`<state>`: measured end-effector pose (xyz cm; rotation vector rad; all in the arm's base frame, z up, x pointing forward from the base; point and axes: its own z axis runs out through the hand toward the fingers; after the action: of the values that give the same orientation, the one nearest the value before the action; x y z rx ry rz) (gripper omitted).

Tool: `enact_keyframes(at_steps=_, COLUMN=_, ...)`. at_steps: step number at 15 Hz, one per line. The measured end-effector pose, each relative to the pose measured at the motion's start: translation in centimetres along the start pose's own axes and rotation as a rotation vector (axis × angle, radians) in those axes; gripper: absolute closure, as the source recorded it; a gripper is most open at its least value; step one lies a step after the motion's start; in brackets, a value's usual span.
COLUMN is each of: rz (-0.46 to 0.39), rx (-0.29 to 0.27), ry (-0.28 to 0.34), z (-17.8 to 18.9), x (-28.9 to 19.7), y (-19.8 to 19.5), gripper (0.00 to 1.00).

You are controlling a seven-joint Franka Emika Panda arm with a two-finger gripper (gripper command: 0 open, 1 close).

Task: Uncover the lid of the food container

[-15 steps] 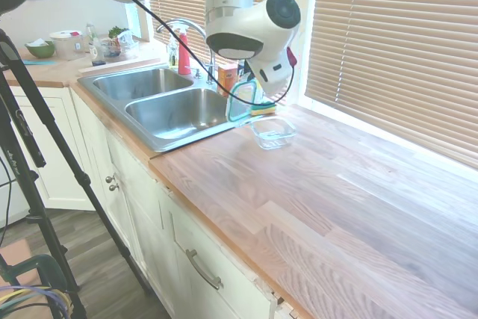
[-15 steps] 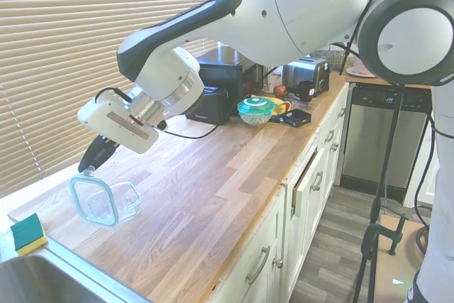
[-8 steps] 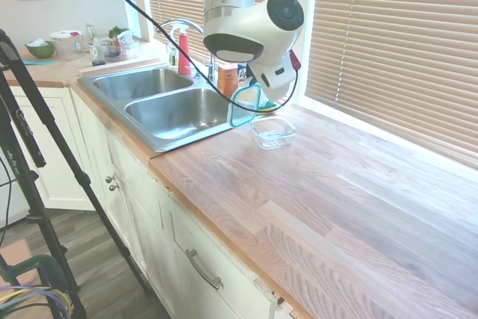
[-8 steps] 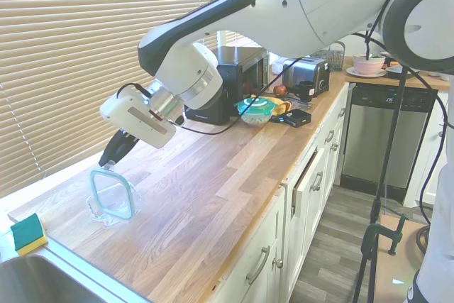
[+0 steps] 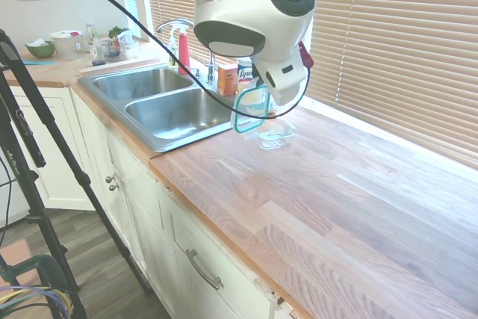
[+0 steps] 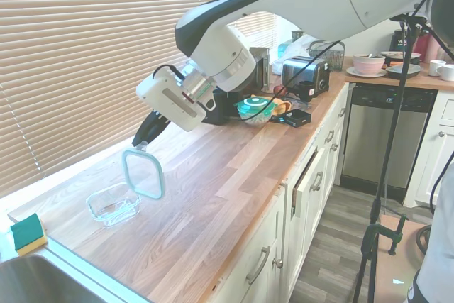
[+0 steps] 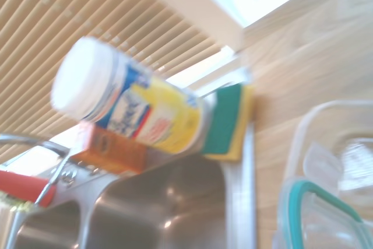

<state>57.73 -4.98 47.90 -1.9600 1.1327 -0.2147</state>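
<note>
The lid (image 6: 143,173), clear with a teal rim, hangs on edge in the air from my gripper (image 6: 139,145), which is shut on its top edge. It also shows as a teal-rimmed lid (image 5: 251,108) in the first exterior view and as a lid (image 7: 315,220) in the wrist view. The food container (image 6: 113,204), a low clear tub, sits open on the wooden counter, below and to the sink side of the lid. The same container (image 5: 275,137) lies just under the hanging lid near the sink's corner, and the container (image 7: 335,147) shows blurred in the wrist view.
A double steel sink (image 5: 168,102) lies beside the container. A yellow-green sponge (image 6: 28,233), a yellow wipes canister (image 7: 131,106) and an orange box (image 7: 108,150) stand by the sink's back edge. A microwave, toaster and bowls (image 6: 257,110) sit farther along the counter (image 5: 351,214).
My gripper has lifted the lid higher and carried it away from the sink, clear of the container. The container has stayed in place on the counter.
</note>
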Motion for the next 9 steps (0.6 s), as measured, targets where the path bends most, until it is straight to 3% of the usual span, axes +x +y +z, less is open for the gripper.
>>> enact_keyframes(at_steps=3, rz=0.015, rx=-0.031, ry=0.052, z=-2.5, x=2.6, y=1.4, gripper=1.00)
enact_keyframes(at_steps=9, rz=0.045, rx=-0.147, ry=0.152, z=-5.2, x=6.3, y=4.4, gripper=1.00)
